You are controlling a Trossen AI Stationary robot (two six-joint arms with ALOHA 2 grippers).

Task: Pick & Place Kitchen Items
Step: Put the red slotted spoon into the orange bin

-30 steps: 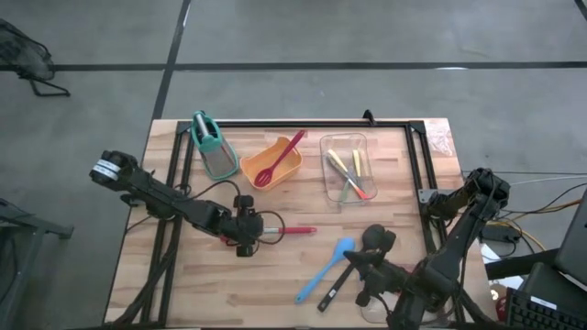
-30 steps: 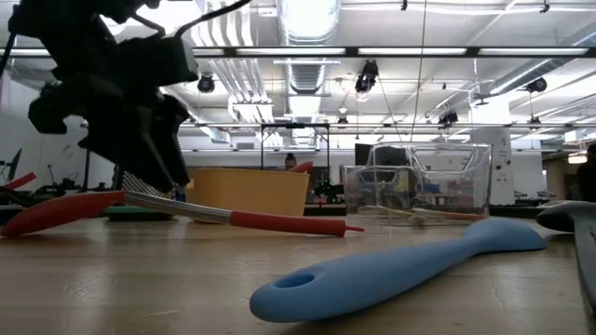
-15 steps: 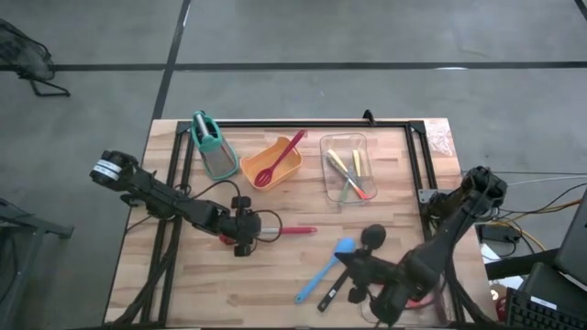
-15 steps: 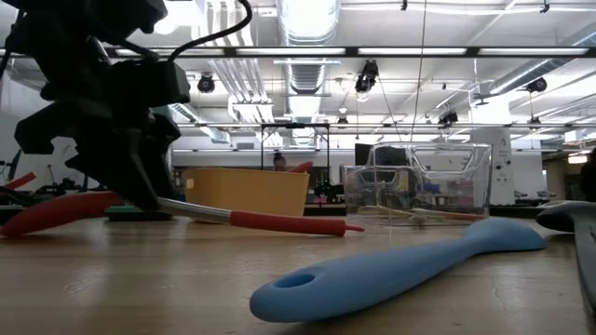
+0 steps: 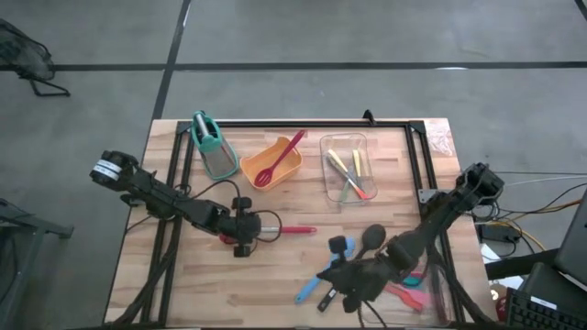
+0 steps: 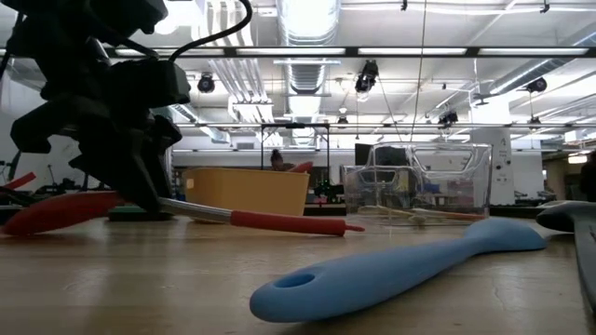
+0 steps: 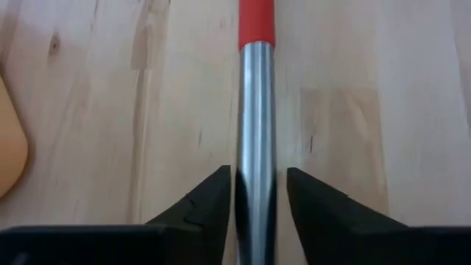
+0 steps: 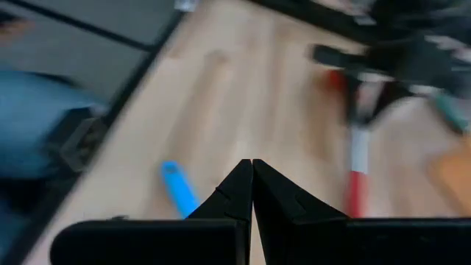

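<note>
A red spatula (image 5: pixel 295 230) with a steel shaft (image 7: pixel 256 169) lies flat on the wooden table. My left gripper (image 5: pixel 243 240) stands over that shaft, open, one finger close on each side, with thin strips of table showing between. A blue spatula (image 5: pixel 321 270) and a black ladle (image 5: pixel 371 236) lie near the front. My right gripper (image 8: pixel 252 168) is shut and empty, hanging above the blue spatula (image 8: pixel 179 193). The low view shows the blue spatula (image 6: pixel 400 265) close up and the left gripper (image 6: pixel 140 200) at the red spatula (image 6: pixel 279 221).
At the back stand an orange tub (image 5: pixel 272 163) with a red spoon, a clear tray (image 5: pixel 347 170) with yellow and green pieces, and a teal-handled grey holder (image 5: pixel 213 147). Pink and teal utensils (image 5: pixel 410 291) lie near the front right edge.
My right arm has swung toward the table's left and come lower, tipping more level, so its shut gripper now hangs over the blue spatula. The pink utensils it had covered at the front right now show.
</note>
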